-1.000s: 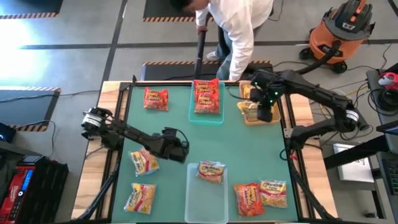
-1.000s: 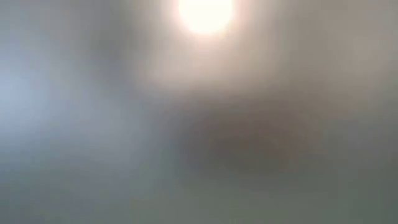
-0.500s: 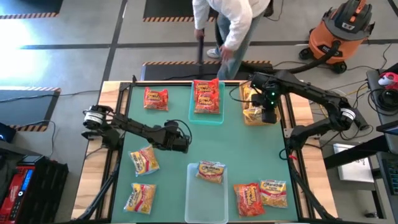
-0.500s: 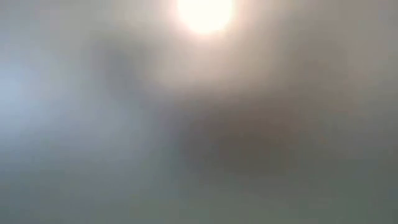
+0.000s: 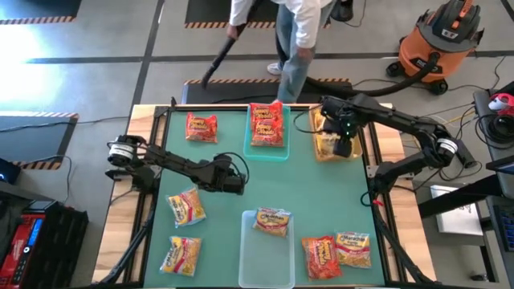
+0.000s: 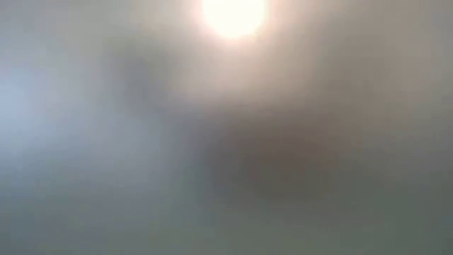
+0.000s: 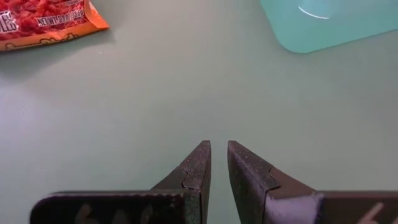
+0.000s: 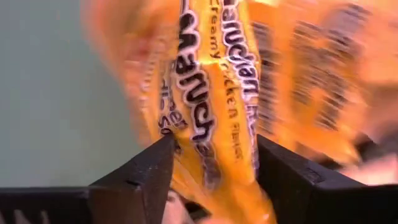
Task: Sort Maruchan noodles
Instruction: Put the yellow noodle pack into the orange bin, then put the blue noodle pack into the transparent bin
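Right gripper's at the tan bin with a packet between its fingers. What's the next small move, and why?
Probably open the right gripper and let go: its fingers clamp an orange creamy chicken packet directly over the tan bin, which already holds similar packets. The left gripper waits shut, mid-table.

Both arms are built from dark, near-black links joined by rounded joint housings. The left arm (image 5: 173, 164) has a silver-grey cylindrical motor housing near its base, with thin black cables looping beside the wrist. The right arm (image 5: 401, 124) carries a similar pale-grey cylindrical housing at its elbow and shows a small green indicator light near the wrist.

The left gripper (image 7: 214, 155) has two black tapered fingers (image 7: 198, 165) with a rough, grainy surface and a stepped notch on each. The right gripper (image 8: 211, 171) has broad, matte black angular fingers (image 8: 146, 171).
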Controlling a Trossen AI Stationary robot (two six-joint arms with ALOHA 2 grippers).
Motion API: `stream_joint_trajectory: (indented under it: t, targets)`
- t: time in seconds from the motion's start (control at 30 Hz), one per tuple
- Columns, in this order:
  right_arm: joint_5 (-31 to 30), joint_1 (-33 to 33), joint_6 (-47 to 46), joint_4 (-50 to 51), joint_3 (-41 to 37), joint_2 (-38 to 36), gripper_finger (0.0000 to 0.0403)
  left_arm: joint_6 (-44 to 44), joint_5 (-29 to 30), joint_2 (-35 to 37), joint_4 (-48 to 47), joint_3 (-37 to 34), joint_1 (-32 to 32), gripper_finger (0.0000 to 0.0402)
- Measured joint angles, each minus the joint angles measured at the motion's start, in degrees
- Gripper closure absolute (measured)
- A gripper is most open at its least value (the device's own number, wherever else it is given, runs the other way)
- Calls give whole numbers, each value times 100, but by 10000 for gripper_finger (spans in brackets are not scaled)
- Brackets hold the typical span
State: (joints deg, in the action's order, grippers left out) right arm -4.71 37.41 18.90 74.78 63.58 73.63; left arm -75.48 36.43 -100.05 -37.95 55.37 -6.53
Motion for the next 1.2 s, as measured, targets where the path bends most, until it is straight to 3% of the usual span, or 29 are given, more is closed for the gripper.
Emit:
stream_joint_trajectory:
  t: [0.1,0.27,0.57,0.7,0.8,0.93,1.2]
  targets:
    - [-488,9,-561,33,270,-2,188,1,-69,0,0,-1,74,364]
    - [-482,0,-1123,33,738,-30,182,115,-147,71,4,0,260,364]
    - [-376,-2,-1908,-224,1109,-46,182,1130,-152,585,111,0,372,364]
    - [40,-2,-2013,-740,1022,-45,182,1523,-503,862,164,0,371,364]
    - [853,-25,-2207,-1057,1015,-44,182,1468,-1182,1034,173,0,287,364]
    - [1910,-298,-2171,-1420,1015,-44,182,715,-1646,1260,131,0,-94,364]
    - [1996,-1326,-1929,-2158,728,-48,182,-2426,-1732,1351,-693,0,-1391,364]
